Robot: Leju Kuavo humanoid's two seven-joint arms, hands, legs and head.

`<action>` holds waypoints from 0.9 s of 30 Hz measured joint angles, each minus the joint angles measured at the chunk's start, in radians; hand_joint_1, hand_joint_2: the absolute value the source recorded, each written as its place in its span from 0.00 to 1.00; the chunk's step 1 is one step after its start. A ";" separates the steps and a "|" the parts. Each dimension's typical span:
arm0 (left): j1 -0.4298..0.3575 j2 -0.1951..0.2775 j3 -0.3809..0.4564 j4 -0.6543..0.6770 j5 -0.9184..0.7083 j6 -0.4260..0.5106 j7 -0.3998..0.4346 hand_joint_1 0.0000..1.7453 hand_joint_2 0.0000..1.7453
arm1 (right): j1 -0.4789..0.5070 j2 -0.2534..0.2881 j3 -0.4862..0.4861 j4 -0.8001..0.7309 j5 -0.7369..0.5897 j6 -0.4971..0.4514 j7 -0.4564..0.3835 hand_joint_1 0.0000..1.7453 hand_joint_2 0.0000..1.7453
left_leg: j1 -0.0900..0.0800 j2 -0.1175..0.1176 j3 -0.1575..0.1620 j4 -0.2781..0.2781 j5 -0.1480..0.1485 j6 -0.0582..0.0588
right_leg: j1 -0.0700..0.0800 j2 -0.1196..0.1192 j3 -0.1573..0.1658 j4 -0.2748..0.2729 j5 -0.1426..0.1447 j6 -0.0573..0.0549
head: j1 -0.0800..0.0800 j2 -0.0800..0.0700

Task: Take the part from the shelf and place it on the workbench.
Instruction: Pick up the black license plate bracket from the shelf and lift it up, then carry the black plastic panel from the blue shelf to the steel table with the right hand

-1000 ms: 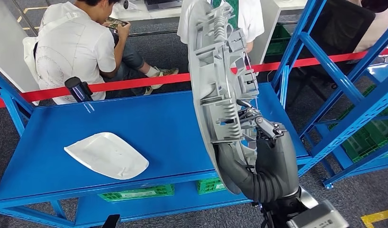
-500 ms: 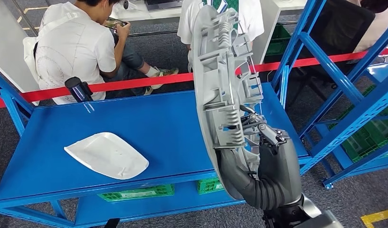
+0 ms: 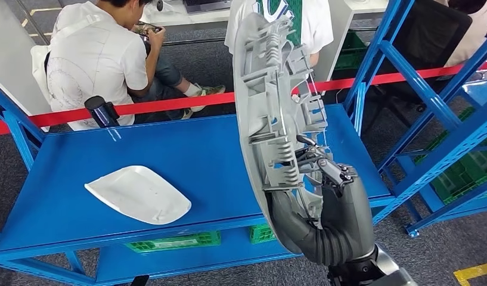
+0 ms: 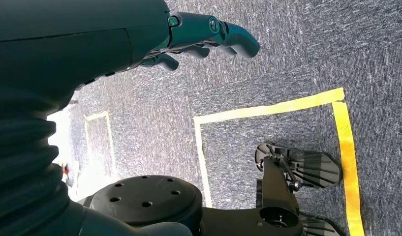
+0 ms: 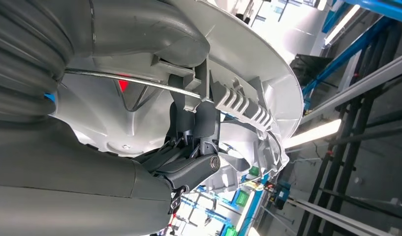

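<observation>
My right hand (image 3: pixel 335 199) grips a large grey plastic part (image 3: pixel 270 101) by its ribbed back, low on the piece. The part stands nearly upright above the right half of the blue workbench (image 3: pixel 193 149), not touching it. In the right wrist view the fingers (image 5: pixel 191 147) clasp a rib of the part (image 5: pixel 248 64). A white curved panel (image 3: pixel 138 194) lies flat on the bench's left half. My left hand (image 4: pixel 203 32) hangs over the grey carpet, its fingers apart and holding nothing.
A black cylinder (image 3: pixel 102 111) sits at the bench's back left. Red barrier tape (image 3: pixel 169 103) runs behind it, where a person (image 3: pixel 92 56) sits and another stands. A blue shelf rack (image 3: pixel 434 113) stands at the right. Green crates (image 3: pixel 172 241) sit under the bench.
The held part swayed slightly to the right and then back left, still in my right hand. The camera shifted a little. The white panel has not moved on the bench.
</observation>
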 joint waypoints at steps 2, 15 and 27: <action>0.000 -0.001 0.001 0.000 0.000 0.000 -0.001 0.00 1.00 | -0.002 -0.001 0.001 0.002 0.000 0.001 -0.001 1.00 1.00 | 0.004 0.004 -0.002 -0.005 0.007 0.007 | 0.001 -0.002 -0.038 0.089 -0.059 0.001 | 0.002 0.000; 0.000 -0.002 0.007 -0.001 -0.001 0.010 -0.001 0.00 1.00 | -0.018 -0.008 0.007 0.025 0.000 0.002 -0.002 1.00 1.00 | 0.002 0.001 -0.045 0.037 0.004 -0.040 | 0.008 -0.003 0.007 0.014 -0.013 -0.046 | 0.000 0.000; -0.014 -0.004 0.007 -0.002 -0.002 0.012 0.011 0.00 1.00 | -0.026 -0.008 0.015 0.045 0.010 0.001 0.006 1.00 1.00 | 0.018 0.001 0.075 -0.004 -0.065 -0.065 | 0.000 -0.009 -0.072 0.009 0.072 -0.027 | -0.016 0.000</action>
